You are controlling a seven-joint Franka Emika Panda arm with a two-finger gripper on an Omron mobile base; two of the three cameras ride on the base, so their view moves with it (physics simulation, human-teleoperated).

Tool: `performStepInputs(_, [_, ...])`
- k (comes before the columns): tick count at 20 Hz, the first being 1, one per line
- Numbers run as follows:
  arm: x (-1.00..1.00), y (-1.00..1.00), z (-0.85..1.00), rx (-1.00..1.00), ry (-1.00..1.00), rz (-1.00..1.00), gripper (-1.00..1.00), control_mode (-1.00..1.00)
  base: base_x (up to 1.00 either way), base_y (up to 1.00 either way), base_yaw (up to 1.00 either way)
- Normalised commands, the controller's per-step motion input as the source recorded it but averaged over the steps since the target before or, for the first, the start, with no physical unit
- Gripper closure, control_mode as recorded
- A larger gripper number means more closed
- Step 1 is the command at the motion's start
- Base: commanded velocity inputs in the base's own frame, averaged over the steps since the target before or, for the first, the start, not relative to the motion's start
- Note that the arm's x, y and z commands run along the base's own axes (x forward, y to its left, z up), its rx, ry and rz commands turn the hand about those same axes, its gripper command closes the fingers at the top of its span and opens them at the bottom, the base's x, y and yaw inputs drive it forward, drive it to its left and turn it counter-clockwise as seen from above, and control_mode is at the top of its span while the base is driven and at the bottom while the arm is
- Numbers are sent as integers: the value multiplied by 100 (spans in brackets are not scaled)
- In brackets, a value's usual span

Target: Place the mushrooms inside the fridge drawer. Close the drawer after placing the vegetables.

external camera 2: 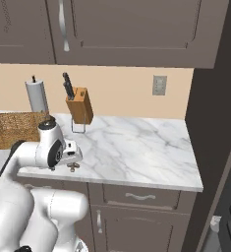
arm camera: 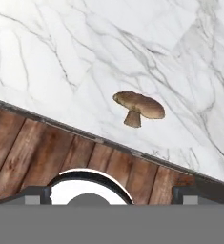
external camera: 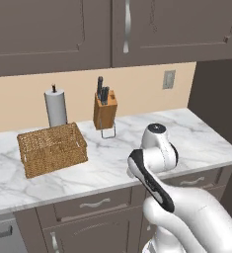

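Note:
One small mushroom (arm camera: 138,107), brown cap over a short tan stem, lies on its side on the white marble counter (arm camera: 61,57), close to the counter's front edge. In the right base view the mushroom (external camera 2: 73,168) is a tiny speck at that edge. My gripper (arm camera: 111,193) hangs above it, pointing down, with its fingertips (arm camera: 37,193) wide apart and nothing between them. From the right base view the gripper (external camera 2: 69,160) sits just over the counter's front edge. The fridge drawer is out of view.
A wicker basket (external camera: 52,148), a paper towel roll (external camera: 56,106) and a knife block (external camera: 105,111) stand toward the back left of the counter. Dark cabinet drawers (external camera 2: 139,196) run below the counter. A tall dark panel (external camera 2: 215,123) bounds the right side.

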Motion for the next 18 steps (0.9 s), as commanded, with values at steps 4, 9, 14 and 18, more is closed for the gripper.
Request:
performStepInputs(4, [38, 0, 0, -3, 12, 4, -100, -100, 0, 0, 0])
performStepInputs(9, [38, 0, -9, -5, 13, 6, -100, -100, 0, 0, 0])
performStepInputs(14, [32, 0, -24, -3, 10, 7, -100, -100, 0, 0, 0])
performStepInputs(18, [29, 0, -34, 0, 3, 7, -100, -100, 0, 0, 0])
